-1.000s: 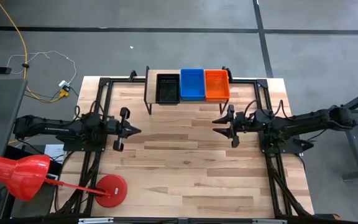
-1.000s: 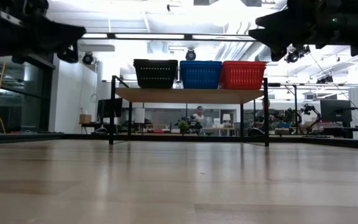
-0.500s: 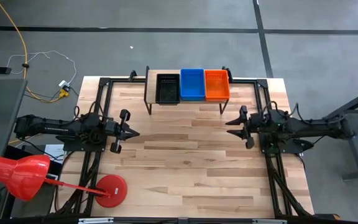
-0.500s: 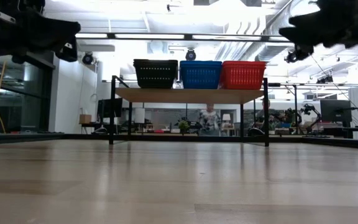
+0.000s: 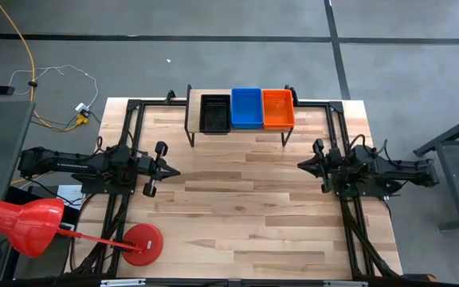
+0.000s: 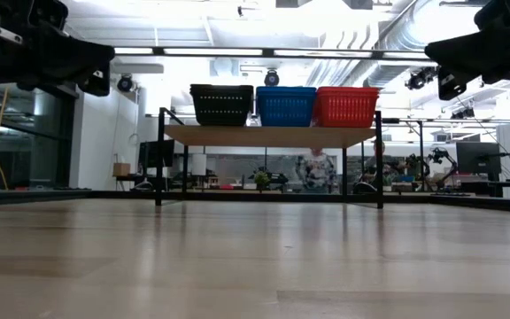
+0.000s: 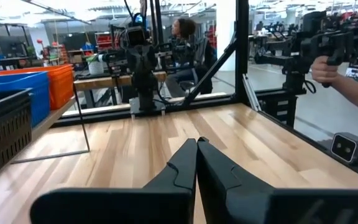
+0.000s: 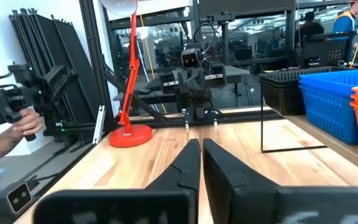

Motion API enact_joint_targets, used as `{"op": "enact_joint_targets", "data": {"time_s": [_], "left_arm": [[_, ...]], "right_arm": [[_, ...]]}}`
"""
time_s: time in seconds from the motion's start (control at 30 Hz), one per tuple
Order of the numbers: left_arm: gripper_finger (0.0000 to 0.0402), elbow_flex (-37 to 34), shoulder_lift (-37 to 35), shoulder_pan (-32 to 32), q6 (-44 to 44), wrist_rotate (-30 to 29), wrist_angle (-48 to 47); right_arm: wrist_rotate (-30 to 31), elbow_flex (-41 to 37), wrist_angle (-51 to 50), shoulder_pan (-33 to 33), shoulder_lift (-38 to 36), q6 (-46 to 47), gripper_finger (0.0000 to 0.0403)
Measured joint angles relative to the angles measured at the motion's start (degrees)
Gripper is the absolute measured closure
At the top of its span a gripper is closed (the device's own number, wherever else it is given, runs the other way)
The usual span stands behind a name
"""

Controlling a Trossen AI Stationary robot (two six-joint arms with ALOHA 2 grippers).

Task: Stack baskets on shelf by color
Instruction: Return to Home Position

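1. Now we see three baskets in a row on the shelf (image 6: pixel 268 136), which stands at the far edge of the tabletop (image 5: pixel 245 215).
2. On the left arm's side sits the black basket (image 5: pixel 215 113), in the middle the blue basket (image 5: pixel 246 108), and on the right arm's side the red-orange basket (image 5: pixel 278 108); each sits close against its neighbour.
3. We cannot tell how many trays are nested under each colour.
4. We find the left tool (image 5: pixel 168 169) hanging over the left side of the tabletop, well apart from the shelf and pointing toward the middle. Its own wrist view shows the fingers pressed together, clenched on nothing.
5. We find the right tool (image 5: pixel 301 165) over the right side, facing the left one across the wood. It is likewise clenched and carries nothing.
6. A red lamp (image 5: pixel 142 244) stands with its round base near the front left corner.
7. Beyond the tabletop's edge, a person's hand (image 7: pixel 328 68) grips a dark device.
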Motion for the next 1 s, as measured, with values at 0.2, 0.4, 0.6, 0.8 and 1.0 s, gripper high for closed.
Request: {"op": "enact_joint_targets", "data": {"time_s": [0.2, 0.4, 0.6, 0.8, 1.0], "left_arm": [[0.0401, 0.0, 0.02, 0.0, 0.0, 0.04, -0.38], [0.0401, 0.01, 0.0, 0.02, 0.0, 0.04, -0.4], [0.0401, 0.0, 0.02, 0.02, 0.0, 0.06, -0.4], [0.0401, 0.02, 0.0, 0.02, 0.0, 0.05, -0.39], [0.0401, 0.02, 0.0, 0.02, 0.0, 0.06, -0.38]], "right_arm": [[1.09, -2.19, 2.67, 0.82, 0.12, -0.1, 0.04], [1.51, -2.23, 5.23, 2.23, -0.18, -3.16, 0.0402], [2.91, -2.25, 3.01, 2.95, -0.1, -6.5, 0.0402], [4.2, -2.14, -2.95, 2.95, 0.91, -5.1, 0.04], [4.24, -2.12, -3.25, 2.95, 1.14, -5.1, 0.04]]}}
